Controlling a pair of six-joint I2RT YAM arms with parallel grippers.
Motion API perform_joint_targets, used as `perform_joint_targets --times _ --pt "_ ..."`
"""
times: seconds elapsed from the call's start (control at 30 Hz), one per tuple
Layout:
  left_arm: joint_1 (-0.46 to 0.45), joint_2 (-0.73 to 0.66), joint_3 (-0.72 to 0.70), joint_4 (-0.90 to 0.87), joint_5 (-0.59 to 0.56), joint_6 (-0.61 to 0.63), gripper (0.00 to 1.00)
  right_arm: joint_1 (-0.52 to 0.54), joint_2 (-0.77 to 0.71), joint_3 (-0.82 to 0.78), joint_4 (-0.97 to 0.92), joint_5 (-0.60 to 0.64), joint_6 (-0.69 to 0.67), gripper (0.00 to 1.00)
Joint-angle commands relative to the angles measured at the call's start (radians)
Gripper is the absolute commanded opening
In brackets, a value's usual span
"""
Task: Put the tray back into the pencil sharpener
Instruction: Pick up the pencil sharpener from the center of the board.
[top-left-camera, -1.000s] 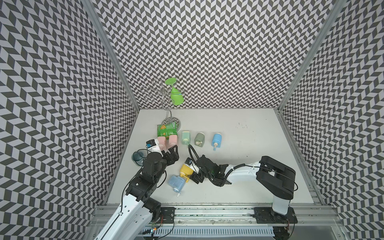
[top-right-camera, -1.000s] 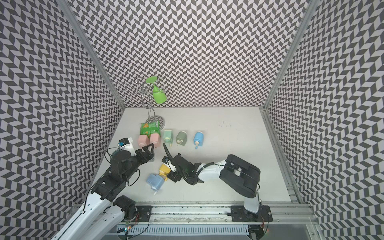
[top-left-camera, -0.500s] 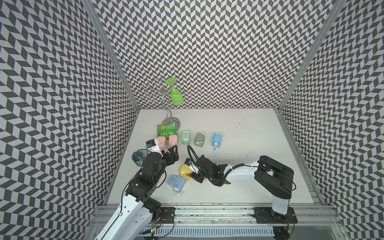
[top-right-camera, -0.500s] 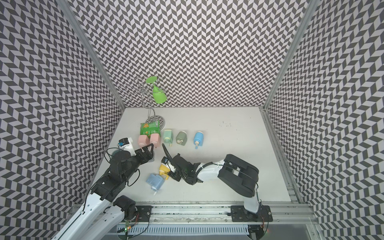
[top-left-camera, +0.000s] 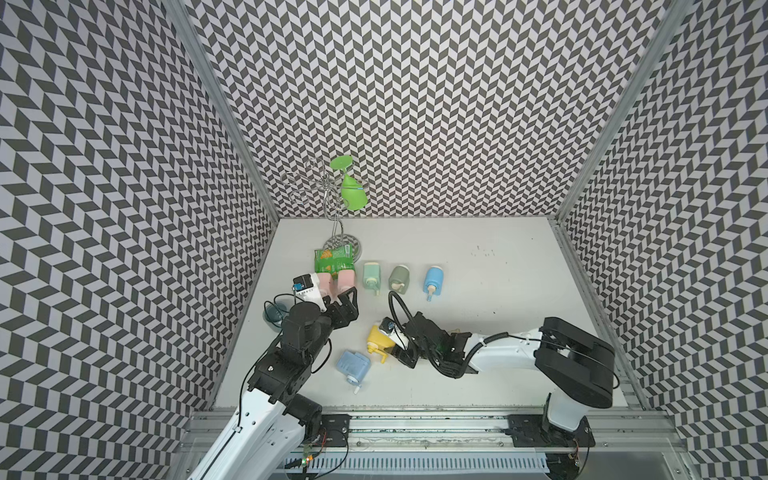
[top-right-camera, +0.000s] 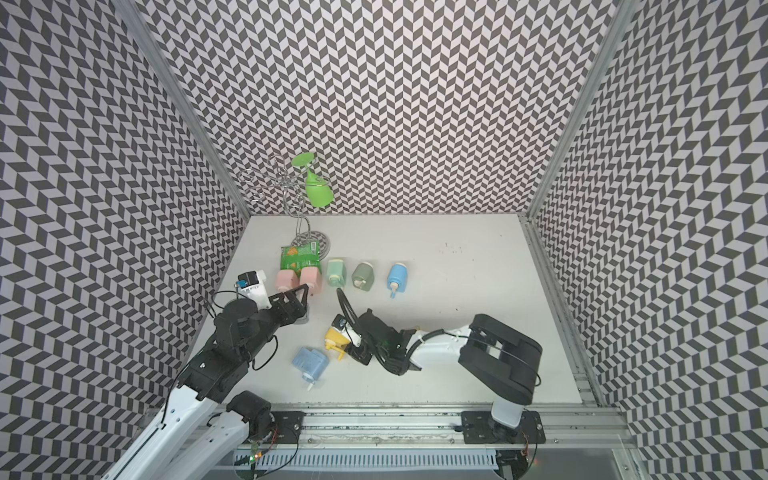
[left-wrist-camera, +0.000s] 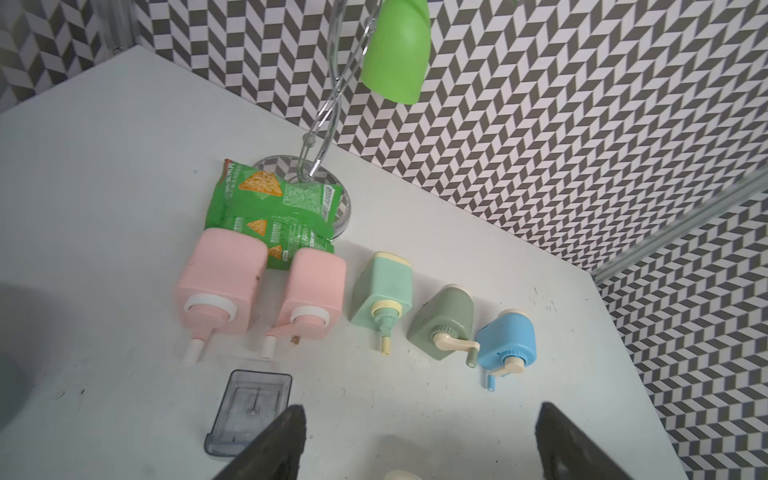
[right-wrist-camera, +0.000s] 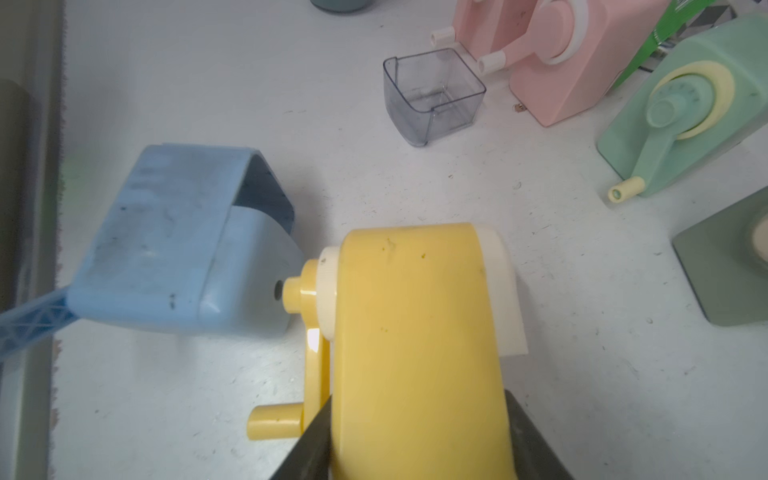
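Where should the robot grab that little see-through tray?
Probably from above, across the clear tray's two long side walls: it sits open side up, and those walls are straight and parallel, set closer together than the left gripper's open jaws.

White table (top-left-camera: 498, 299): five sharpeners (top-left-camera: 371, 275) in a row (two pink), clear tray (left-wrist-camera: 249, 407), snack bag (top-left-camera: 334, 258).

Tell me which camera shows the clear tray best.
The right wrist view: the clear tray stands whole, open side up, unobstructed. The left wrist view has a gripper finger covering one corner; in both top views it is barely discernible.
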Motion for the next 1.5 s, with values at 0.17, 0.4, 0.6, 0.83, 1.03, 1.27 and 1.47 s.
perform_joint_targets --times 0.17,0.4,0.6,0.83,1.03,1.27,1.47 --pt "0.006 0.054 0.107 -0.036 0.412 0.061 0.94 -0.001 -0.316 -0.164 0.284 0.058 -0.065 0.25" --pt "0.006 0.133 0.122 -0.013 0.684 0.005 0.97 -0.001 -0.475 -0.216 0.344 0.052 -0.085 0.24" --pt "0.006 0.181 0.109 0.054 0.800 -0.041 0.95 0.000 -0.504 -0.222 0.372 0.053 -0.097 0.24" --pt "0.007 0.196 0.092 0.078 0.854 -0.058 0.81 0.000 -0.481 -0.208 0.396 0.064 -0.107 0.24" --pt "0.006 0.206 0.086 0.092 0.875 -0.062 0.70 0.000 -0.449 -0.189 0.408 0.046 -0.108 0.24" --pt "0.007 0.218 0.082 0.096 0.886 -0.057 0.55 -0.001 -0.415 -0.169 0.411 0.056 -0.110 0.24" --pt "0.006 0.225 0.081 0.091 0.889 -0.045 0.44 0.000 -0.389 -0.146 0.401 0.058 -0.111 0.24"
